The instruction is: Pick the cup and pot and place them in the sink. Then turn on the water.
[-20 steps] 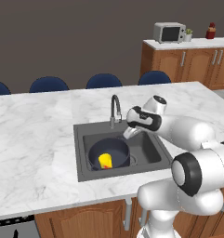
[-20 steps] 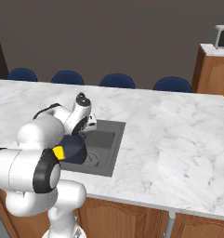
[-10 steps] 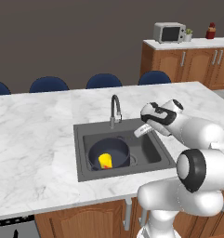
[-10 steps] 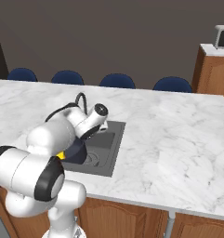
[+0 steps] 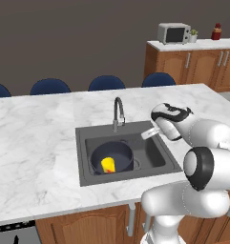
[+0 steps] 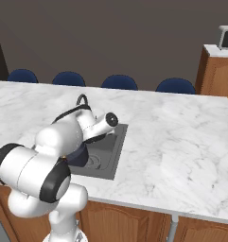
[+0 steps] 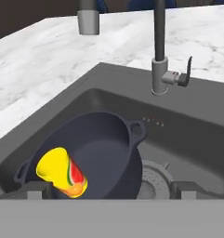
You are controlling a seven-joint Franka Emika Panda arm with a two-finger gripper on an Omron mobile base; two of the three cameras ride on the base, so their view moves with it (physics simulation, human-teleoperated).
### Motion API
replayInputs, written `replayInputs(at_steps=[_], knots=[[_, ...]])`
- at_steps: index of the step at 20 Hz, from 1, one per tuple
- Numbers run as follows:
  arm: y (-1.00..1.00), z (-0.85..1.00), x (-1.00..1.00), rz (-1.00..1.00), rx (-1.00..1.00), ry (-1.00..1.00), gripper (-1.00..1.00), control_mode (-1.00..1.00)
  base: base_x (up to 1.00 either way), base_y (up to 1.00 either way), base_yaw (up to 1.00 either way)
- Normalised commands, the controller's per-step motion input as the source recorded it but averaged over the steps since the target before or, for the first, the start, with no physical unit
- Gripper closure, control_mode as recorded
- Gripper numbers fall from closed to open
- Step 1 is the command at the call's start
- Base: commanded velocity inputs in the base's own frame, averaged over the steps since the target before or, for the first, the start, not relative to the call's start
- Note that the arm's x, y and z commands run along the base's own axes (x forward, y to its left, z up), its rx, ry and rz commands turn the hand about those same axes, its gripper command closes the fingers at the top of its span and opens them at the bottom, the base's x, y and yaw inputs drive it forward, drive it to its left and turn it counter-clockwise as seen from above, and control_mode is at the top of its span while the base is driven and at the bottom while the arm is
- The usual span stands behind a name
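One cup (image 7: 62, 173) lies tilted inside the pot (image 7: 99, 153), mouth up-left; gripper (image 7: 111, 189) fingers spread, holding nothing.

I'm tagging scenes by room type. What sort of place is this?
A rendered kitchen, most likely: a marble island counter with a recessed sink and faucet, wooden cabinets and a microwave.

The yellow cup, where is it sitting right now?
The cup lies tipped inside the pot, which sits in the left part of the sink, below the faucet in the left base view.
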Motion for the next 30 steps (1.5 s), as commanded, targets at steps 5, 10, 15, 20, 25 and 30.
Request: replayInputs(at_steps=[5, 10, 15, 20, 25, 30], knots=[[-0.03, 0.00, 0.01, 0.00, 0.04, -0.17, -1.00, -1.00, 0.00, 0.00, 0.00], [0.00, 0.02, 0.00, 0.00, 0.03, -0.16, -1.00, -1.00, 0.00, 0.00, 0.00], [0.00, 0.04, 0.00, -0.02, 0.01, -0.14, -1.00, -1.00, 0.00, 0.00, 0.00], [0.00, 0.04, 0.00, -0.04, 0.01, -0.12, -1.00, -1.00, 0.00, 0.00, 0.00], [0.00, 0.06, 0.00, -0.04, 0.01, -0.10, -1.00, -1.00, 0.00, 0.00, 0.00], [0.00, 0.05, 0.07, -0.01, 0.02, -0.07, -1.00, -1.00, 0.00, 0.00, 0.00]])
